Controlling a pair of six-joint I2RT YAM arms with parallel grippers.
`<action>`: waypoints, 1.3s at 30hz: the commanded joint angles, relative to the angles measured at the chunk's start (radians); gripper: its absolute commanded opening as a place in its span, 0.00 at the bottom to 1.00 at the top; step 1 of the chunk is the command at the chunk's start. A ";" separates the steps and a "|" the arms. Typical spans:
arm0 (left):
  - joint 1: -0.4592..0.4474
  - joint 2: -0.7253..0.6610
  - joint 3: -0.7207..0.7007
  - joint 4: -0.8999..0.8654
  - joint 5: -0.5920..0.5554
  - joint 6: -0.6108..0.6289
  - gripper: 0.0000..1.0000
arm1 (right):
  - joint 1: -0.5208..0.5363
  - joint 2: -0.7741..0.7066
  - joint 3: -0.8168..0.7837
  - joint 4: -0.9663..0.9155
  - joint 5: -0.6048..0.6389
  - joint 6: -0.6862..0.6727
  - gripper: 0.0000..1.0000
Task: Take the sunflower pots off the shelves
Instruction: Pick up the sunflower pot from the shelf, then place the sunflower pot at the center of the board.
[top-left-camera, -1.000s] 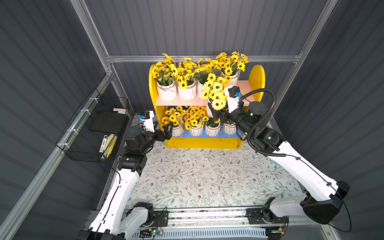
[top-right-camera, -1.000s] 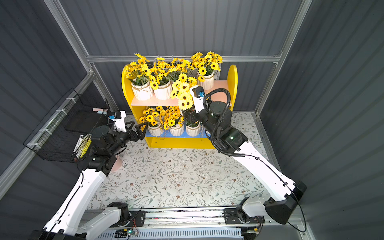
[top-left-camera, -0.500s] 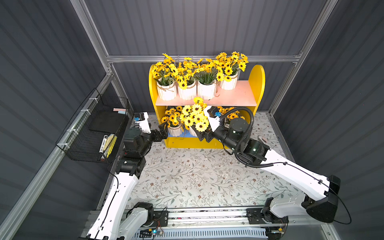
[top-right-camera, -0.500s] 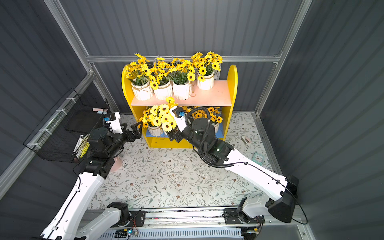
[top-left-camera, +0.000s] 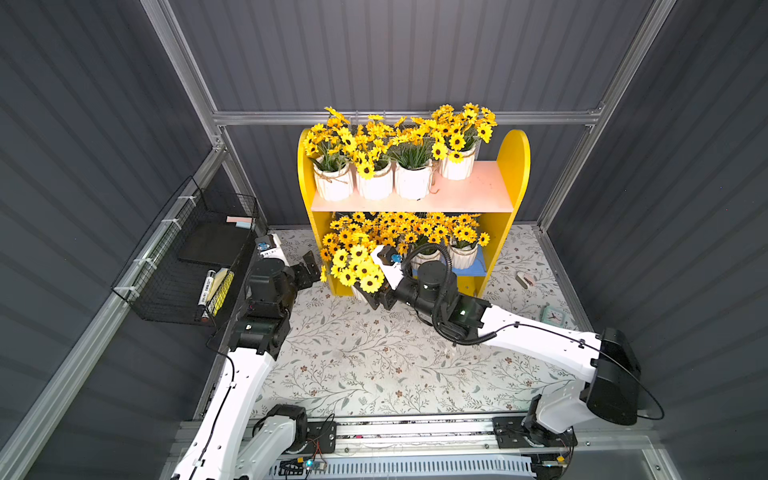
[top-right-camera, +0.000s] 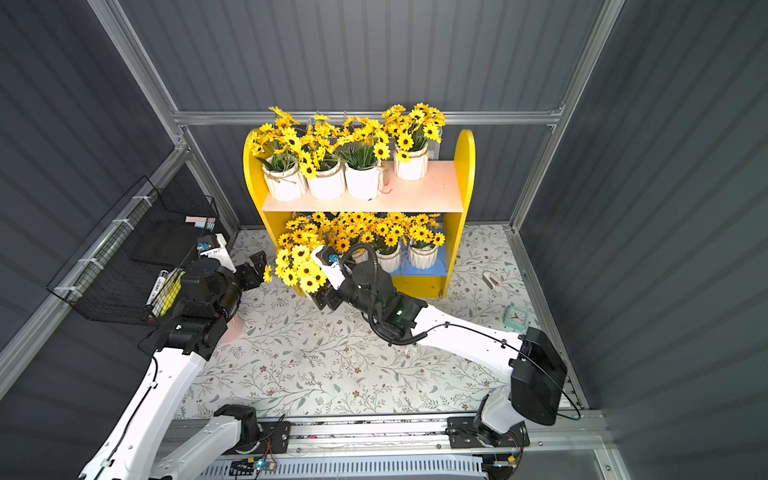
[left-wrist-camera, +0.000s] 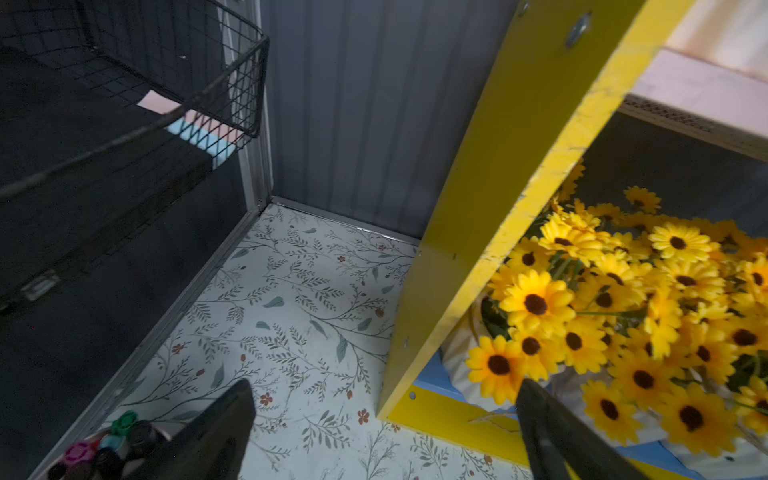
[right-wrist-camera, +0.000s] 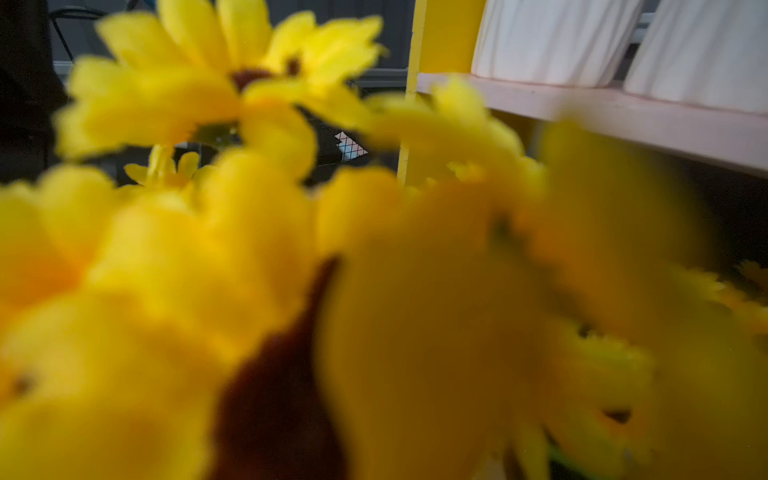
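– Yellow-bloomed sunflower pot (top-left-camera: 356, 270): where?
– Grasped in my right end effector (top-left-camera: 374, 298), low before the left panel of the shelves (top-left-camera: 307, 199), worktop (top-left-camera: 374, 357) beneath; my left end effector (top-left-camera: 309, 270), released, hovers just beside.

dark grey ribbed walls (top-left-camera: 415, 54) — aluminium frame rails (top-left-camera: 399, 117) — pale floral floor (top-left-camera: 374, 357).

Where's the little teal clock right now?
In both top views, the clock lies on the floral mat near the right wall, beside the right arm.

Ribbed pots (top-left-camera: 374, 187); glossy painted shelves (top-left-camera: 513, 166)
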 joint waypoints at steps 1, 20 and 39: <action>0.014 -0.001 0.040 -0.046 -0.089 -0.009 0.99 | 0.011 0.025 -0.024 0.222 -0.034 0.031 0.00; 0.025 -0.018 0.016 -0.010 -0.063 0.005 0.99 | 0.066 0.375 -0.085 0.595 -0.037 0.087 0.00; 0.028 -0.038 -0.014 0.050 0.019 0.002 0.99 | 0.098 0.644 -0.123 0.879 0.027 0.012 0.00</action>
